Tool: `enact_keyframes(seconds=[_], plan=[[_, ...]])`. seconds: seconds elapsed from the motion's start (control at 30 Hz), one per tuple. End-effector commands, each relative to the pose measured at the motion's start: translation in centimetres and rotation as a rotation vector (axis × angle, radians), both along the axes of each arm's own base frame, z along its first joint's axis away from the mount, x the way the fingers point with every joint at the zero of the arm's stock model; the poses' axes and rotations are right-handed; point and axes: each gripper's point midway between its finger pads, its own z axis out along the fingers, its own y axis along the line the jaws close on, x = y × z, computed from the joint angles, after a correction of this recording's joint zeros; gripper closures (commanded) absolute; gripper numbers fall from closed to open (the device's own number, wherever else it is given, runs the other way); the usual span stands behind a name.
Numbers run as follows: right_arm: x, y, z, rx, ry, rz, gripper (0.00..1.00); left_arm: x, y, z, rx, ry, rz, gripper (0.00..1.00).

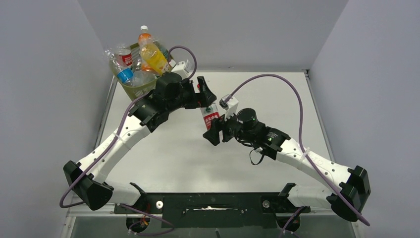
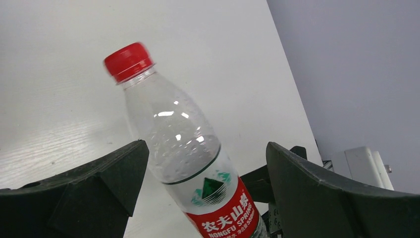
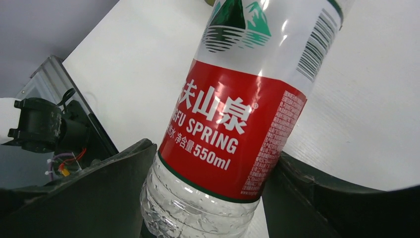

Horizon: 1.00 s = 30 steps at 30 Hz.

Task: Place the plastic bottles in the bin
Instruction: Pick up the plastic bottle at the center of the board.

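Observation:
A clear plastic bottle (image 1: 211,119) with a red label and red cap is held above the table's middle. My right gripper (image 1: 216,130) is shut on its lower body; in the right wrist view both fingers press the bottle (image 3: 233,119) just below the label, around the gripper (image 3: 213,191). My left gripper (image 1: 205,97) is open, its jaws standing wide on either side of the bottle's upper half (image 2: 188,144), with a clear gap on the right side (image 2: 205,171). The olive-green mesh bin (image 1: 136,90) stands at the back left, heaped with several bottles (image 1: 151,55).
Grey walls close in the table (image 1: 277,99) on the left, back and right. Purple cables loop above both arms. The bin's pile of bottles rises above its rim, close behind my left arm's wrist.

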Motion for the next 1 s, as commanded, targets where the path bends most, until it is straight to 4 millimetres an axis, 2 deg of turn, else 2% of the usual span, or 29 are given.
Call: enact_keyframes(seconds=[0.0,0.2,0.43,0.57,0.77,0.97], plan=[[1.7,1.1,4.6,0.064,-0.112,-0.056,0.45,-0.4,1.7,3.3,-0.054,-0.084,0.037,0.1],[2.0,1.6,5.4,0.057,-0.138,-0.059,0.45,-0.3,3.1,2.9,-0.038,-0.08,0.062,0.1],[1.1,3.0,6.9,0.1,-0.18,-0.015,0.45,0.4,2.1,1.3,-0.052,-0.053,0.036,0.1],[0.4,3.7,7.6,0.109,-0.203,-0.006,0.45,0.5,1.9,1.3,-0.066,-0.058,0.029,0.1],[-0.3,4.3,7.2,0.12,-0.211,-0.015,0.45,0.4,1.4,0.3,-0.064,-0.027,0.01,0.1],[-0.6,4.7,6.6,0.116,-0.215,-0.007,0.45,0.5,0.9,-1.0,-0.059,0.01,-0.004,0.21]])
